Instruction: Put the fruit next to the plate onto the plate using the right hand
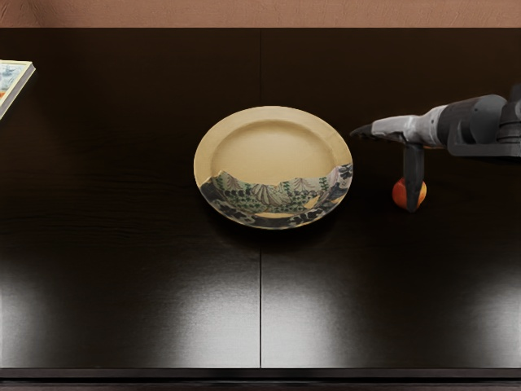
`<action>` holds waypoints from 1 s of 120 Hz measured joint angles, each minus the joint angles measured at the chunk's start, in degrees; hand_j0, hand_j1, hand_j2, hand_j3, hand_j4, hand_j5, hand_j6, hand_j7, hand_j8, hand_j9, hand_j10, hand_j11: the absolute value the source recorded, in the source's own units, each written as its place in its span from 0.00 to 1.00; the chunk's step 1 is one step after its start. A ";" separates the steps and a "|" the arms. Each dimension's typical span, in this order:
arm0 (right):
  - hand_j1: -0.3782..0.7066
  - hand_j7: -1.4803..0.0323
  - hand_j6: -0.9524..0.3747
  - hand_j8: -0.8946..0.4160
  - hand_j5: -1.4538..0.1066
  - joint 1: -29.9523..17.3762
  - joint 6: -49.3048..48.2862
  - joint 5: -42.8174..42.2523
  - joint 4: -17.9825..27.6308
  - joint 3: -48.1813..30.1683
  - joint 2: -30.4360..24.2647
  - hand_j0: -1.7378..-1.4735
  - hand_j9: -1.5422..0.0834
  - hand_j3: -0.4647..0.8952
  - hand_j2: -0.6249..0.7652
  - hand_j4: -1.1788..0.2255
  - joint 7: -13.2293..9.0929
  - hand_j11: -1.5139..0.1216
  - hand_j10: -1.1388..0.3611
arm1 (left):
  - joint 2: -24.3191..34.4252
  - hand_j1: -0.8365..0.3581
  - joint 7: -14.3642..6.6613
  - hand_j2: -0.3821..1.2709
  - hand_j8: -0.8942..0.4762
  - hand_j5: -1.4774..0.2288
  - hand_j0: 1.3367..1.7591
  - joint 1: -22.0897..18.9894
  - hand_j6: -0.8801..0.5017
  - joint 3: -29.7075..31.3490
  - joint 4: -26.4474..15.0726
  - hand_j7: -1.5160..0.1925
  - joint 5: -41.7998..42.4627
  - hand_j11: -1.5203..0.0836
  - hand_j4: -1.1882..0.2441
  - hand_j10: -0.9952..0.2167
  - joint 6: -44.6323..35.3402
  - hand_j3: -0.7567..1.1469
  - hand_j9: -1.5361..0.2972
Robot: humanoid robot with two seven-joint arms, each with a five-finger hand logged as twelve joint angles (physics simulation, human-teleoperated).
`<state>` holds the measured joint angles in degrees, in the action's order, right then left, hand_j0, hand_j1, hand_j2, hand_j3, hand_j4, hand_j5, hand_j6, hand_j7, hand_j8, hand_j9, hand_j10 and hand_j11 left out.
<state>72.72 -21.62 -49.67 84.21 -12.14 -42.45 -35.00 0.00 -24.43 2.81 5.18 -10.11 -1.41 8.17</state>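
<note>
One step of the task looks under way and none finished, as I judge it. At the left edge of the dark polished wooden tabletop, a flat pale-bordered item with a printed face is cut off by the frame, so what it is stays unclear. Near the middle of the tabletop sits the round cream ceramic plate with a painted blue-green mountain rim, and nothing lies on it. Just beside its right rim, towards the right edge of the tabletop, the small round orange-red fruit appears to rest on the wood, apart from the plate. Over it hangs the grey-and-black right hand, its arm entering from the right edge; it is released, the fingers stretched towards the plate and not closed on anything. One dark digit drops across the fruit, hiding its middle, and whether it touches the skin cannot be told. Grasping, lifting and placing all remain.
</note>
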 joint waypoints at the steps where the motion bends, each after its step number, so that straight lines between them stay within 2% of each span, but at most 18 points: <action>1: 0.03 0.98 0.71 0.68 0.93 -0.16 0.11 -0.10 0.01 0.01 -0.04 0.30 0.95 0.34 0.45 0.84 0.00 0.93 0.76 | 0.00 0.98 0.00 0.23 0.65 0.86 0.76 0.00 0.63 0.00 0.00 0.88 0.00 0.94 0.82 0.81 0.00 0.40 0.83; 41: 0.03 0.98 0.71 0.68 0.93 -5.49 3.54 -5.18 0.00 0.10 -0.99 0.30 0.95 0.34 0.45 0.84 0.00 0.93 0.76 | 0.00 0.98 0.00 0.23 0.65 0.86 0.76 0.00 0.63 0.00 0.01 0.88 0.00 0.94 0.82 0.81 0.00 0.40 0.83; 90: 0.04 0.97 0.70 0.67 0.92 -9.20 8.97 -11.52 -0.30 0.06 0.15 0.30 0.94 0.34 0.45 0.83 0.00 0.92 0.75 | 0.00 0.98 0.00 0.23 0.65 0.86 0.76 0.00 0.63 0.00 0.01 0.88 0.00 0.94 0.82 0.81 0.00 0.40 0.83; 120: 0.12 0.91 0.65 0.61 0.86 -10.45 11.59 -13.95 -0.93 0.14 0.72 0.30 0.88 0.34 0.44 0.78 0.00 0.86 0.70 | 0.00 0.98 0.00 0.23 0.65 0.86 0.76 0.00 0.63 0.00 0.01 0.88 0.00 0.94 0.82 0.81 0.00 0.40 0.83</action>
<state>62.27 -10.03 -63.62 83.28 -12.00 -41.74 -35.00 0.00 -24.43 2.81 5.18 -10.11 -1.41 8.17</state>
